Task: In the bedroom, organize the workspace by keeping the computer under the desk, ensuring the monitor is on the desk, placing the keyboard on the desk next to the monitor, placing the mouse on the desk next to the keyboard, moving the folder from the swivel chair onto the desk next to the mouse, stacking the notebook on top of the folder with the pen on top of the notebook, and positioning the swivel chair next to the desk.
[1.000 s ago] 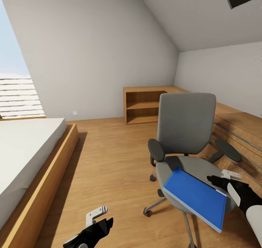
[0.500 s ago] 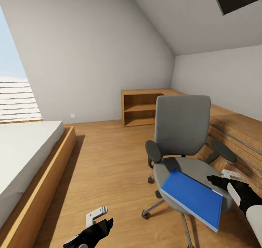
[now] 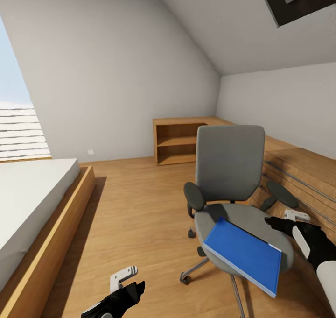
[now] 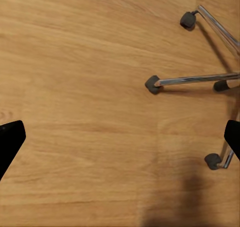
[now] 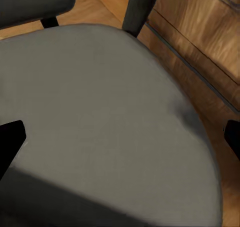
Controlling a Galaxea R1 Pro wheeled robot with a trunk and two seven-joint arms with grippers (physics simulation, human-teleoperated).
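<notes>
Where the glossy blue folder (image 3: 242, 256) overhangs the matte grey swivel chair (image 3: 229, 168) seat at 5 o'clock, both grippers' (image 3: 122, 283) (image 3: 283, 217) jaws are seen spread

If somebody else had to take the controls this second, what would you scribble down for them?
Left gripper: jaws open, holding nothing, low over the wood floor near the chair's casters.
Right gripper: jaws open, empty, over the seat by the folder's far edge.
Blue folder: lying on the swivel chair, overhanging the seat's front, not gripped.
Done: nothing that can be judged from here.
Left: grasp the folder and carry it to the desk, then the notebook, pen, keyboard, mouse and chair steps.
</notes>
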